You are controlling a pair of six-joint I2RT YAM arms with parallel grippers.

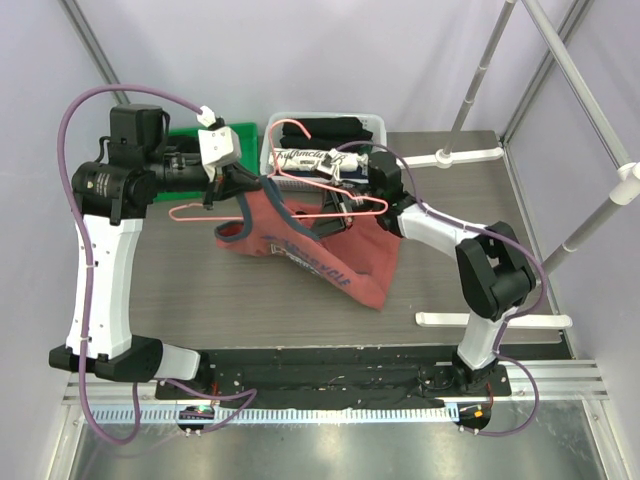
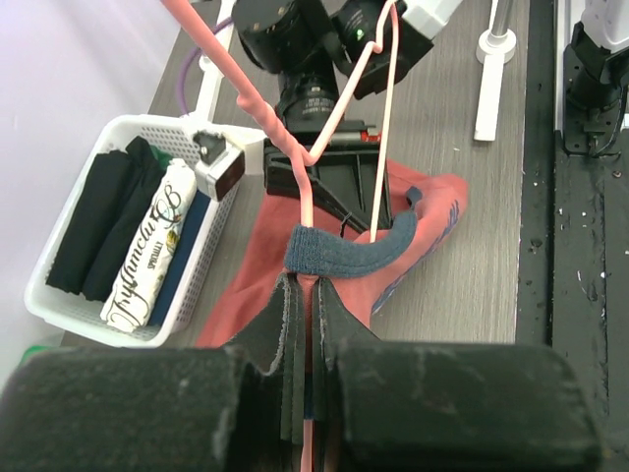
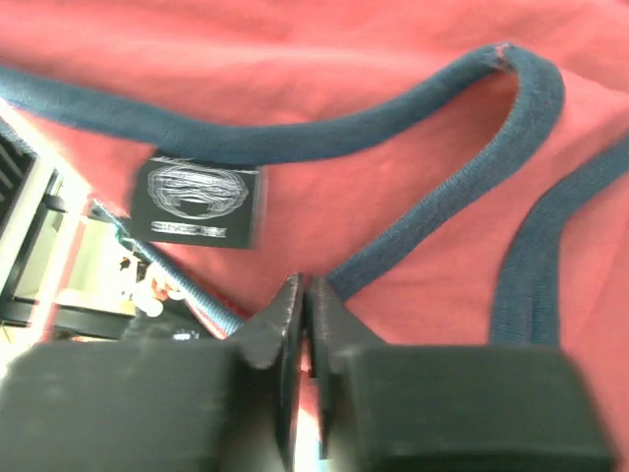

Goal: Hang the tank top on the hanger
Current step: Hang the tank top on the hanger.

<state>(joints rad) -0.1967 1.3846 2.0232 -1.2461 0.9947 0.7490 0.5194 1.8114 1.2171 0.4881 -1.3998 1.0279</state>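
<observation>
The tank top [image 1: 330, 255] hangs in the air just in front of the white basket [image 2: 201, 265], with its bottom end drooping down toward the table; it is not fully on the hanger [image 1: 190, 212] yet; the pink hanger is lifted up too, in front of the basket, and its hook points toward the basket.

The left gripper [image 2: 307, 295] is squeezed tight on the thin pink wire; it holds the hanger steady so the shirt can slide on; one blue strap [image 2: 354, 251] lies over the wire just past the fingers, so I think that shoulder is on.

The right gripper [image 3: 305, 300] is on the other side, also in front of the basket; its fingers are closing just in front of the red cloth next to the blue edge, near the small black tag [image 3: 201, 202]; it is not holding the neck open yet for the other end of the hanger to go in; that is likely the next job.
</observation>
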